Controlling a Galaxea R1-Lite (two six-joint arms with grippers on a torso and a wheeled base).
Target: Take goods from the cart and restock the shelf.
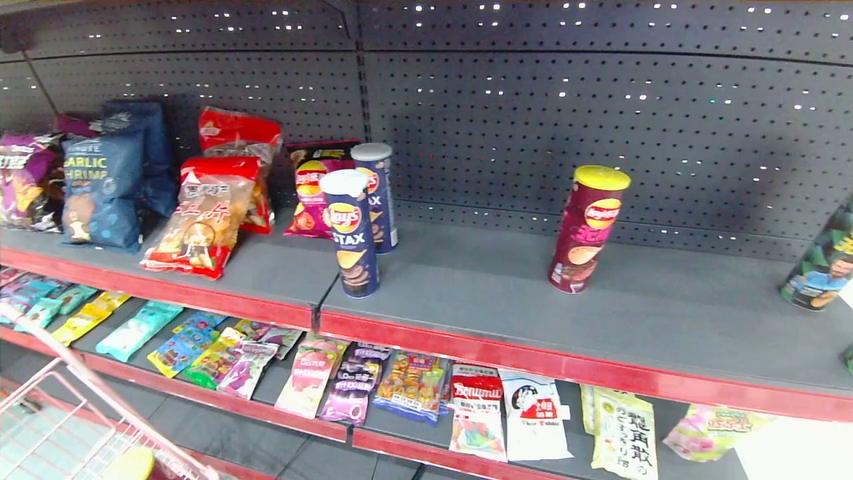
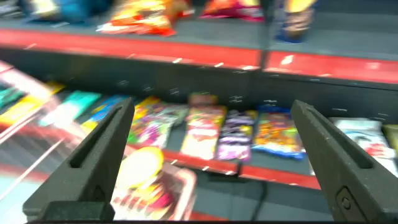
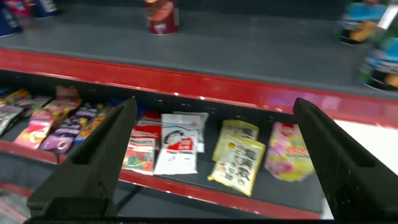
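Observation:
The pink wire cart (image 1: 73, 407) stands at the lower left, with the yellow lid of a can (image 1: 130, 463) showing inside it. In the left wrist view my left gripper (image 2: 212, 109) is open and empty above the cart (image 2: 37, 149), where a yellow-lidded can (image 2: 143, 169) lies. My right gripper (image 3: 216, 104) is open and empty in front of the lower shelf's snack packets (image 3: 180, 143). The grey upper shelf (image 1: 506, 300) holds two blue chip cans (image 1: 351, 233), a maroon can with a yellow lid (image 1: 586, 230) and several snack bags (image 1: 200, 220).
A red lip (image 1: 533, 357) runs along the upper shelf's front edge. A dark printed can (image 1: 820, 267) stands at the far right. Bare shelf lies between the blue cans and the maroon can, and to the maroon can's right. The lower shelf (image 1: 220, 430) carries several packets.

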